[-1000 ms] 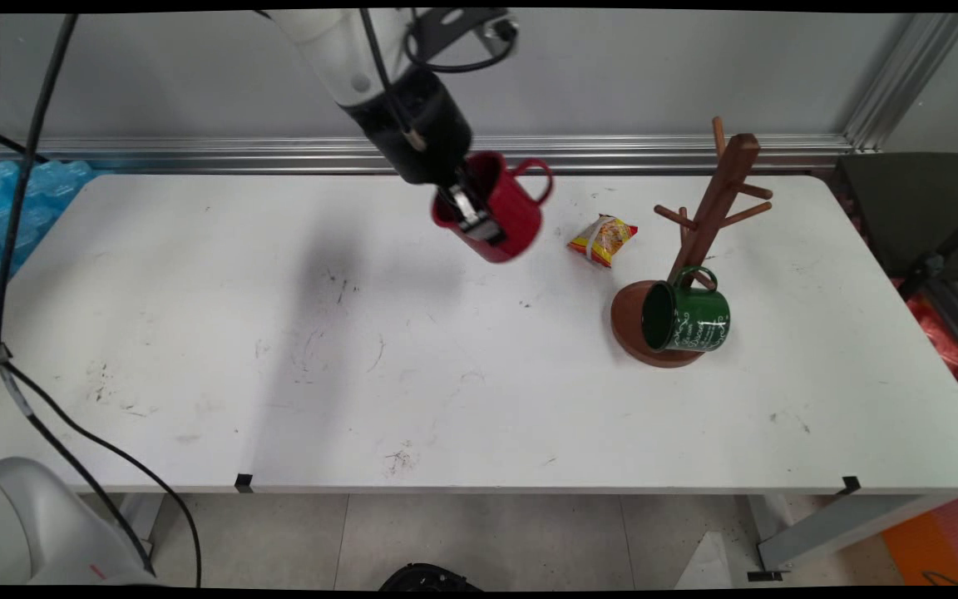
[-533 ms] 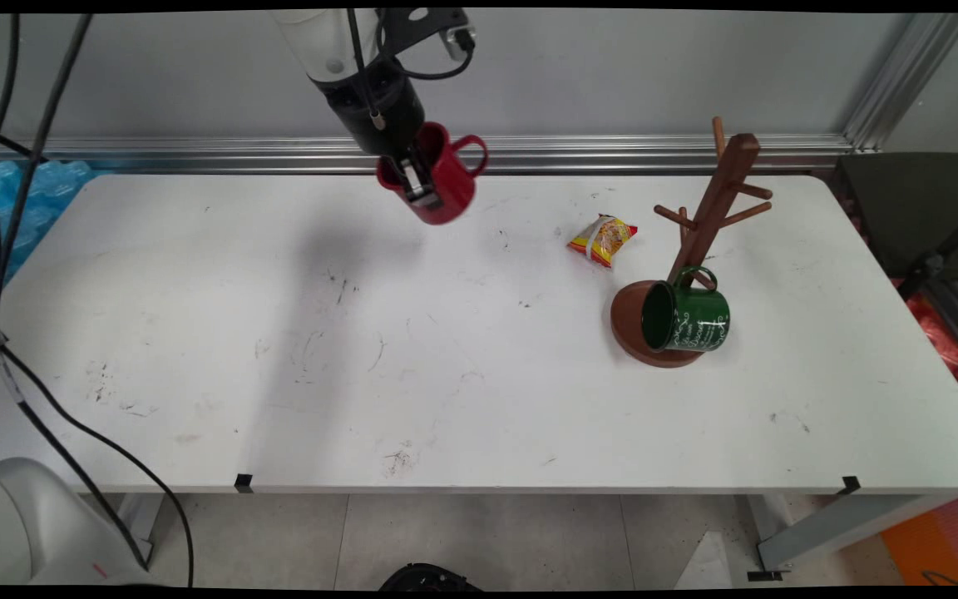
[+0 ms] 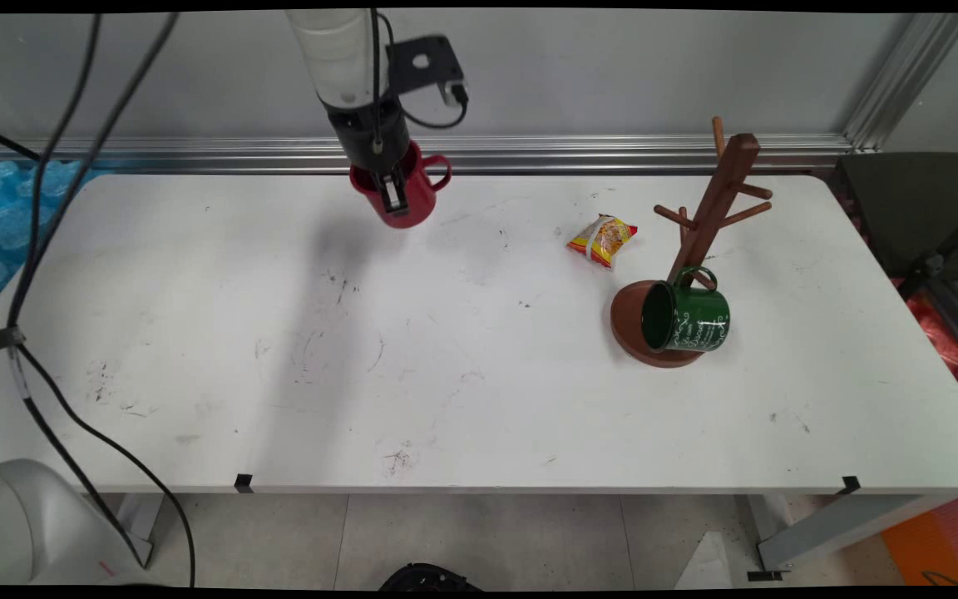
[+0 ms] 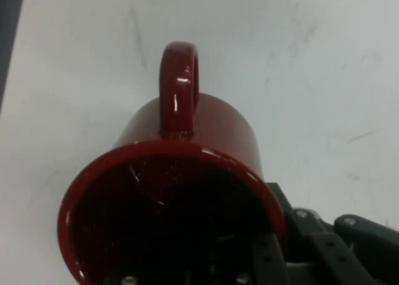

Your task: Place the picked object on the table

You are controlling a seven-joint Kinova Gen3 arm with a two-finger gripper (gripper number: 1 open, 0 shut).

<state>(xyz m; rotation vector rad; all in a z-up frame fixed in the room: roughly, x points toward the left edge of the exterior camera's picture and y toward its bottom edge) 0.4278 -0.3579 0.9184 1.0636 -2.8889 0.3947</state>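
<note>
Inside, red mug rim pinched by jaws.

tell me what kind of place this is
Probably a robotics lab: an end effector gripping a red mug over a scuffed white table, aluminium framing along the wall.

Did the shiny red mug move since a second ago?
Yes. The shiny red mug, held by the black gripper, went left and toward the back wall, farther from the brown wooden mug tree, which stayed put.
</note>
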